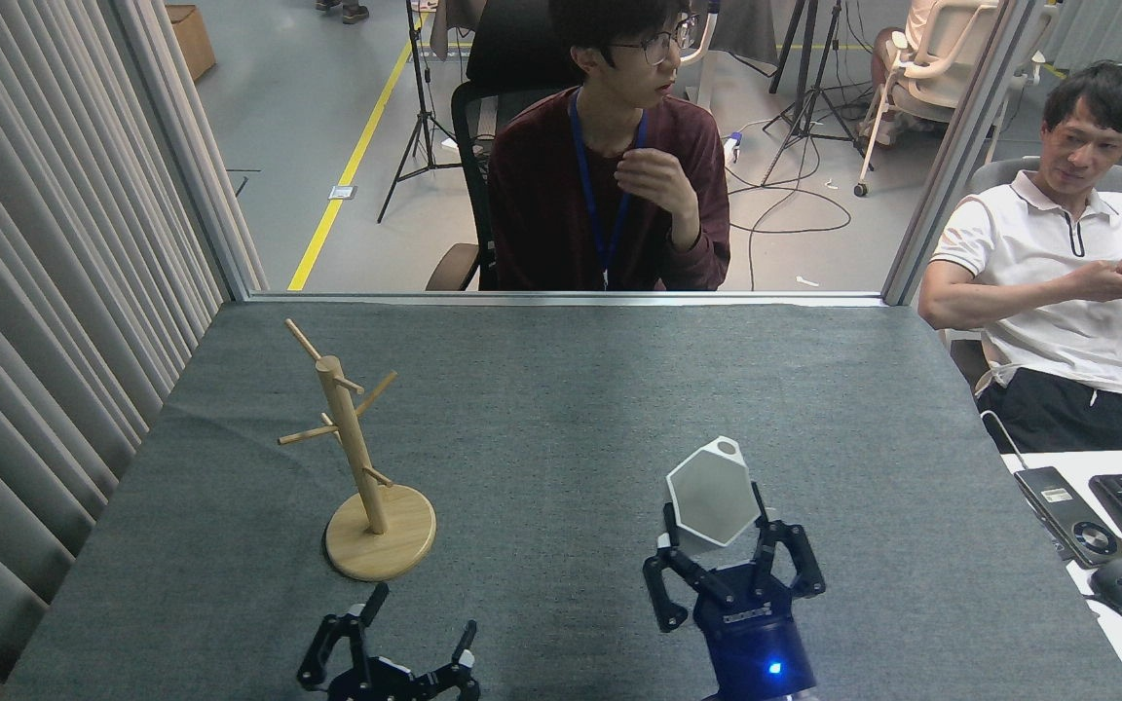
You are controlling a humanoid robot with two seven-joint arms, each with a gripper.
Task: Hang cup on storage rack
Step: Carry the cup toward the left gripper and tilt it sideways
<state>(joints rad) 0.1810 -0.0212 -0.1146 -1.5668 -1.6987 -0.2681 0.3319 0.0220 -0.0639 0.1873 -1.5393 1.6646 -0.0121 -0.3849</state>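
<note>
- The big grey table [561, 389] fills most of my view, and it has a soft grey cloth on top.
- A wall of pale curtains [45, 292] hangs along the left side of the table.
- A person in a dark red top [600, 195] sits behind the far edge of the table, with one hand up near the chest.
- Another person in a white shirt [1058, 263] sits at the far right, with both hands together.
- My right gripper [722, 545] is raised and near the middle of the table. Its fingers are closed around the cup, so it has a tight hold.
- My left gripper [415, 628] is at the bottom edge, just in front of the rack's base. Its fingers are spread apart and hold nothing.
- The storage rack [358, 458] stands up straight on the left part of the table, on its round wooden base, with thin pegs sticking out.
- The cup [712, 492] is white with six sides. It is up off the table in my right gripper, tipped so its open mouth faces me. It is well apart from the rack, to the rack's right.
- A small tab with a round hole [729, 450] sits at the top of the cup's rim.
</note>
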